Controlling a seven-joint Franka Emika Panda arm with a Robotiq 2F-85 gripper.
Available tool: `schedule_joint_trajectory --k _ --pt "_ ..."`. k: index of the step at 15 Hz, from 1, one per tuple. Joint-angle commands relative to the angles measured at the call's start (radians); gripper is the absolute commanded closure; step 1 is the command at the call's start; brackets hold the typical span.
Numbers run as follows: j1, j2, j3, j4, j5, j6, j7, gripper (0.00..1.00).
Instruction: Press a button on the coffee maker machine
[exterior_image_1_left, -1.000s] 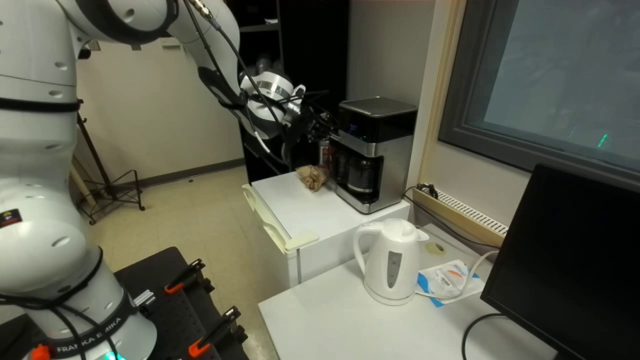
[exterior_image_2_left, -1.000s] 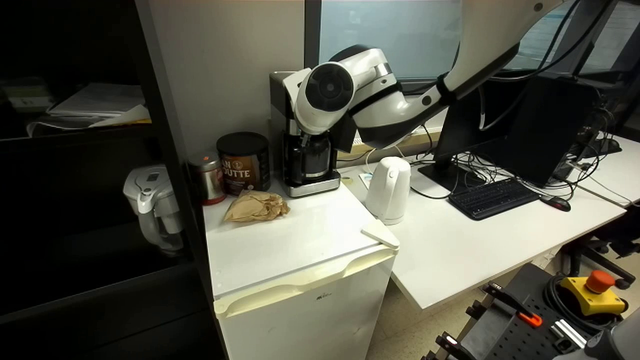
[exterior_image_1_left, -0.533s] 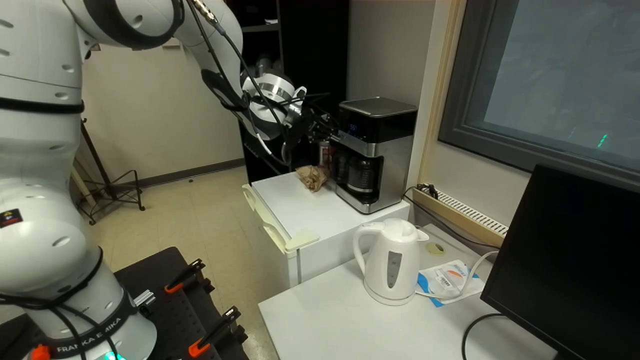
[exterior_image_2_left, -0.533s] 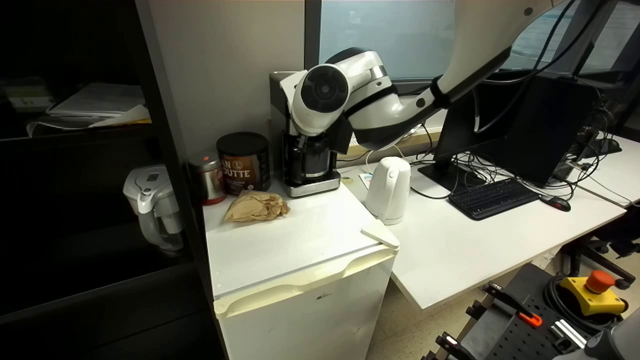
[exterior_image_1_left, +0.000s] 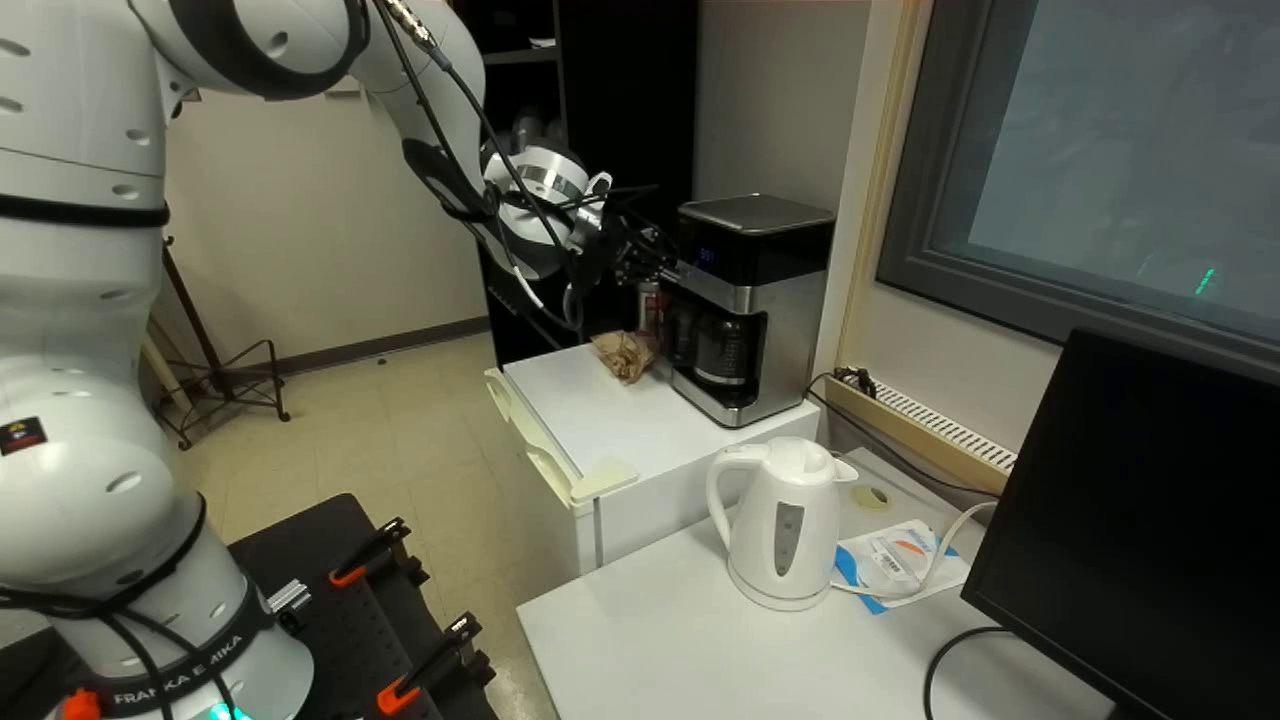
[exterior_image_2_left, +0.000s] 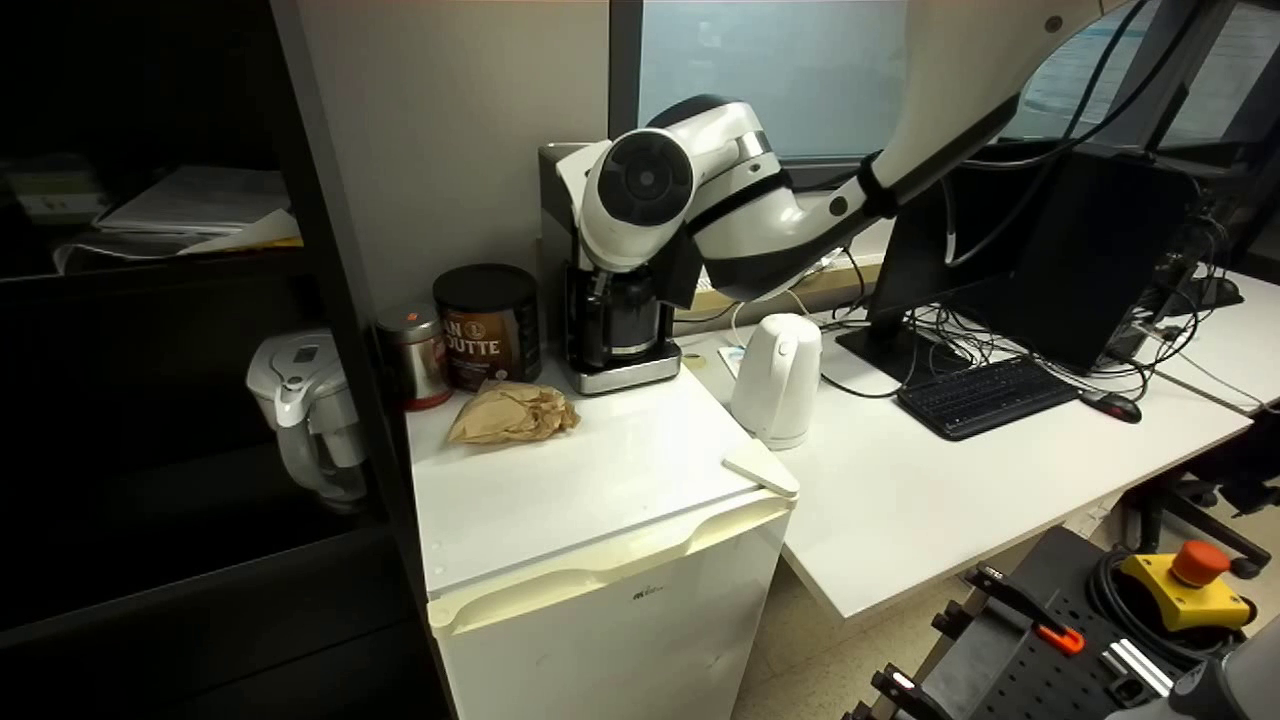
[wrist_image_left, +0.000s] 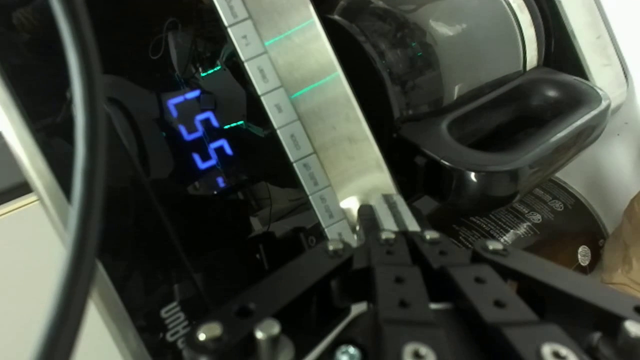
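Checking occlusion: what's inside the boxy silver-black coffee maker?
The coffee maker holds a dark glass carafe with a glossy black handle; what's behind the carafe is covered, its contents unclear.

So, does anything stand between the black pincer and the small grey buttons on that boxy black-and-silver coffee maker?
Nothing visible: in the wrist view, the pincer sits at one end of the button row; contact is unclear.

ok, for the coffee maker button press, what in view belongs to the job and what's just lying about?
Job:
coffee maker
its button row
claw

Lying about:
white kettle
paper bag
brown tub
steel canister
water pitcher
monitor
keyboard
mouse
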Motion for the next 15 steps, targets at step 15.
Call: schedule_joint_trajectory --k 15 --pt "-0.005 -0.196 0.005 -0.241 -0.136 0.089 0.048 1.0"
